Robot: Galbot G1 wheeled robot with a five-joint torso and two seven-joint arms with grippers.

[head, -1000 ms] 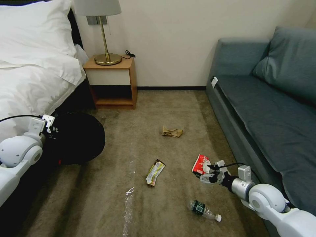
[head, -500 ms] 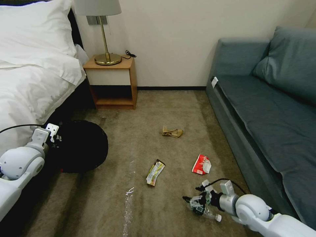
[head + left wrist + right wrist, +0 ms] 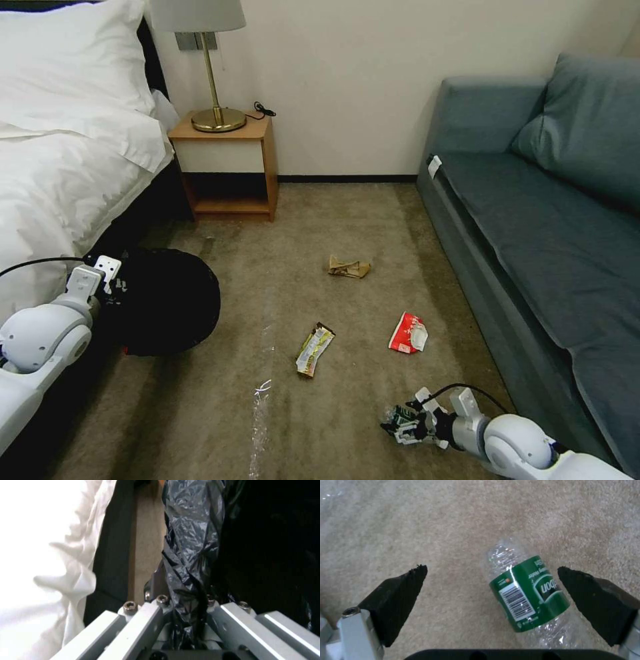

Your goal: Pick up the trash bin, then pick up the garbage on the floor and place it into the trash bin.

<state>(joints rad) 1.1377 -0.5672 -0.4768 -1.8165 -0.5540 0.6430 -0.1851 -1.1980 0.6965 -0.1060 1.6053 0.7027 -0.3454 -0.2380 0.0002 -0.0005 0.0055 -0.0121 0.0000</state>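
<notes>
Nearest, the right gripper (image 3: 399, 427) is low over the carpet with its fingers (image 3: 400, 597) spread apart around the clear bottle (image 3: 528, 595). Farther lie the snack wrapper (image 3: 315, 349), the red packet (image 3: 408, 333) and the brown paper (image 3: 349, 267). By the bed (image 3: 60, 153), the left gripper (image 3: 115, 283) clamps the trash bin (image 3: 170, 308) by its black liner.
</notes>
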